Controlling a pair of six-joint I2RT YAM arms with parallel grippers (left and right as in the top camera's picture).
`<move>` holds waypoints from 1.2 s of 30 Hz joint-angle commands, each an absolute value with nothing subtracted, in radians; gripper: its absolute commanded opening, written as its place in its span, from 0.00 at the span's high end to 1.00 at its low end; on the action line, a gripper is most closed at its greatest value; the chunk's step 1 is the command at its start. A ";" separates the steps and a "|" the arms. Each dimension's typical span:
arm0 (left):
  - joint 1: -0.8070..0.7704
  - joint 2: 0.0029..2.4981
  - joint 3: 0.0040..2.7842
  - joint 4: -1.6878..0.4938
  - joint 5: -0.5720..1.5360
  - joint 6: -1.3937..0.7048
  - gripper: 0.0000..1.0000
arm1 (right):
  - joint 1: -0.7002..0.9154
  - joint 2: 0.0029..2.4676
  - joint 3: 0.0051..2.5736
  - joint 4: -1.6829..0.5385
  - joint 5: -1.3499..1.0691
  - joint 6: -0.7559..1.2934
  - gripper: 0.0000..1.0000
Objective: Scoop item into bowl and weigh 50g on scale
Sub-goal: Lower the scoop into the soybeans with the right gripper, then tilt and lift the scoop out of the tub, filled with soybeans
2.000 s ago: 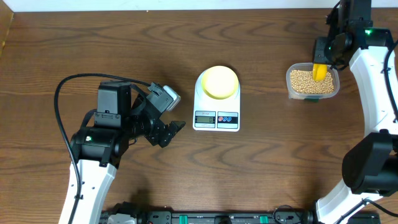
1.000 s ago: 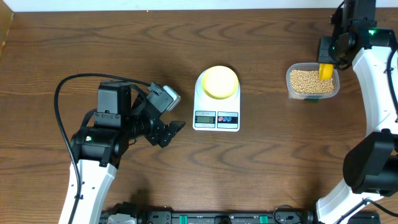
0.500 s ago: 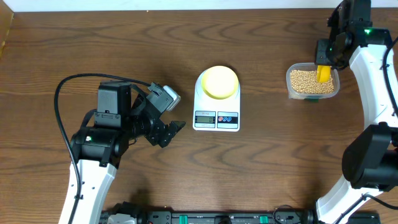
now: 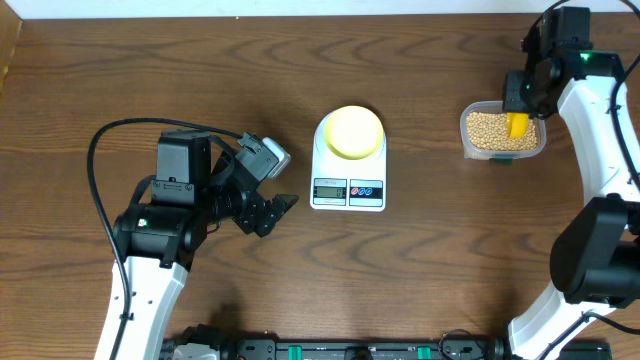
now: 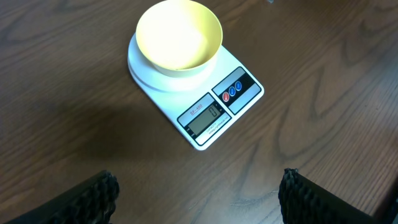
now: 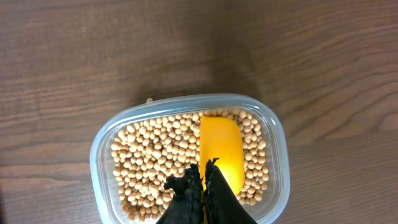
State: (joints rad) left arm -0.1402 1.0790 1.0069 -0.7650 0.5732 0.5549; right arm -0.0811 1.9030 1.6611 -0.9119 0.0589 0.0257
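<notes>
Bowl (image 4: 351, 131) on scale (image 4: 348, 192) — beans (image 4: 487, 130) and scoop (image 4: 517, 125) in container (image 4: 503, 154) to its right.

Big stretch of bare counter (image 4: 425, 230) between the scale (image 4: 348, 192) and the clear tub (image 4: 466, 140), so a claw can cross over there. The bowl (image 4: 351, 132) sits on the scale, open from above. In the tub, the yellow scoop (image 6: 221, 149) pinched in the right claw (image 6: 202, 183) covers the beans (image 6: 155, 162) on the side away from the scale. The left claw (image 4: 278, 214) hangs spread wide near the scale's lower-left corner, not touching.
</notes>
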 commanded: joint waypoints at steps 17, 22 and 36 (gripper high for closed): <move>-0.136 1.079 1.003 -0.766 0.571 0.568 0.16 | -0.086 1.905 1.624 -0.922 -0.199 -0.102 0.98; -0.136 1.079 1.003 -0.766 0.571 0.568 0.16 | -0.101 1.905 1.624 -0.924 -0.300 -0.103 0.99; -0.136 1.079 1.003 -0.766 0.571 0.568 0.16 | -0.201 1.905 1.623 -0.936 -0.473 -0.103 0.99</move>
State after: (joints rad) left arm -0.1402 1.0790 1.0069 -0.7650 0.5732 0.5549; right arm -0.1707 1.9030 1.6318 -0.9287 -0.3828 -0.0895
